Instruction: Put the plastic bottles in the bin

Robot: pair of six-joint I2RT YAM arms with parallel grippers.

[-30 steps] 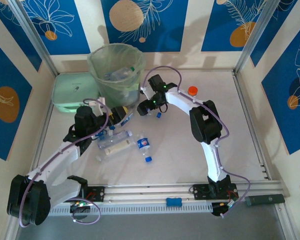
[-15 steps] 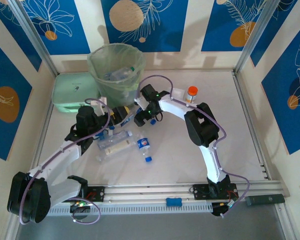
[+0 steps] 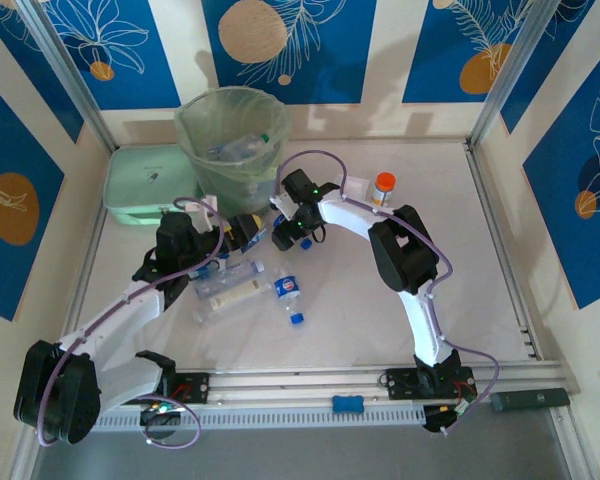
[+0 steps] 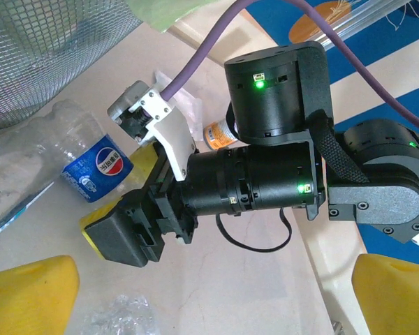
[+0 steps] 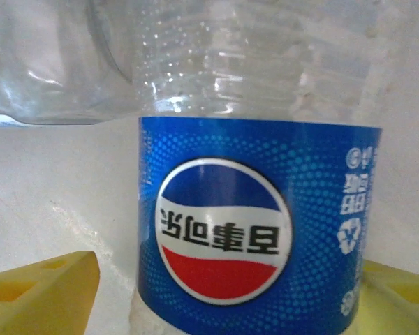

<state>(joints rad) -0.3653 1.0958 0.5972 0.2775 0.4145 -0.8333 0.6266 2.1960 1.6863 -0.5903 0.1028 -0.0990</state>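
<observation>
Since a second ago the right gripper (image 3: 283, 237) has dropped away from the bin (image 3: 220, 170) and straddles a blue-labelled bottle (image 5: 251, 63) lying near it, jaws narrowing but not clamped (one pad (image 5: 42, 293) stands clear). We should close squarely on the label (image 5: 223, 223), gently; our left gripper (image 4: 213, 300) gapes.

Mint-green box (image 3: 145, 185) back left, orange-capped jar (image 3: 384, 186) – upright, rt of centre

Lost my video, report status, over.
Left claw open, holding nothing. Right claw open, straddling blue-label bottle on table. Claws close together beside bin.
</observation>
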